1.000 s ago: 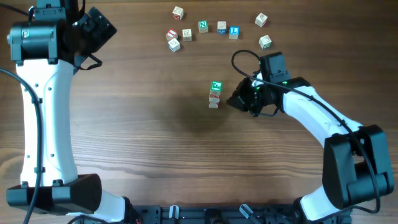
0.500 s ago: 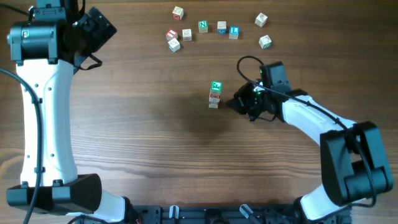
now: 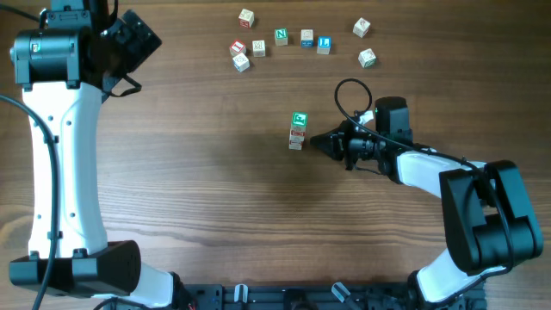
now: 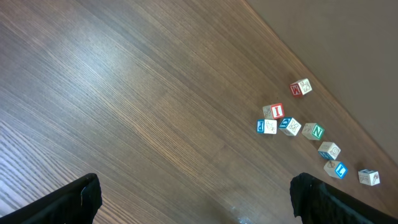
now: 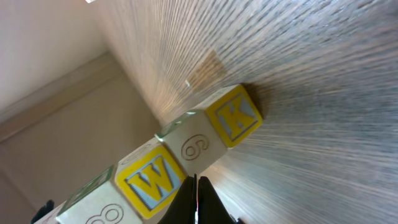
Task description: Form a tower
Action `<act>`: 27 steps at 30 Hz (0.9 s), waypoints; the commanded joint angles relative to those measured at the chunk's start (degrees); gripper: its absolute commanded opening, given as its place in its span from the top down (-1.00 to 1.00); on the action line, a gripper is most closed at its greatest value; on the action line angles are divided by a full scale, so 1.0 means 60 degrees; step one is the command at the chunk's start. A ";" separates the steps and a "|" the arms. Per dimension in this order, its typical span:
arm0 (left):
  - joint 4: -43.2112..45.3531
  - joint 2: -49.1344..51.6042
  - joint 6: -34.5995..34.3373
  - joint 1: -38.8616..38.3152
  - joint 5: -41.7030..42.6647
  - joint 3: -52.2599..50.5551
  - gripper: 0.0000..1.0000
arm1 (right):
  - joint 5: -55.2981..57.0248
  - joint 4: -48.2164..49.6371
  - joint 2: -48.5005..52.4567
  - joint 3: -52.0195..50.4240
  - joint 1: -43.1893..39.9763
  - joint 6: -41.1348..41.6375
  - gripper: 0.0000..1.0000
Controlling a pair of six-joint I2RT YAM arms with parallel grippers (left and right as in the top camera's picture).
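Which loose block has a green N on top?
The block in the middle of the far bunch. Its top is green with an N; the ones right beside it show plain wood or blue.

Loose cubes (image 3: 281, 36): nine, scattered across the upper middle to upper right of the overhead frame. One shows a green N on top, one a red face, one a blue face.
Left wrist view: eight of them in sight, right side of the frame.
Tower (image 3: 298, 131): one, near frame centre, green face on top. Right wrist view shows four marked faces along it: K, a 6 or 9, W, 8. Its cube count is unclear.
Arms: two, left arm (image 3: 60, 155) and right arm (image 3: 430, 168).
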 commanded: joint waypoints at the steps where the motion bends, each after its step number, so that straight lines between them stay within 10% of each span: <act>1: 0.0026 -0.0015 0.0080 0.0051 -0.0087 0.0000 -1.00 | -0.0255 0.0117 0.0135 0.0018 0.0076 0.0142 0.92; 27: 0.0026 -0.0018 0.0080 0.0051 -0.0087 0.0000 -1.00 | 0.0178 0.0262 0.0135 0.0022 0.0368 0.0390 0.92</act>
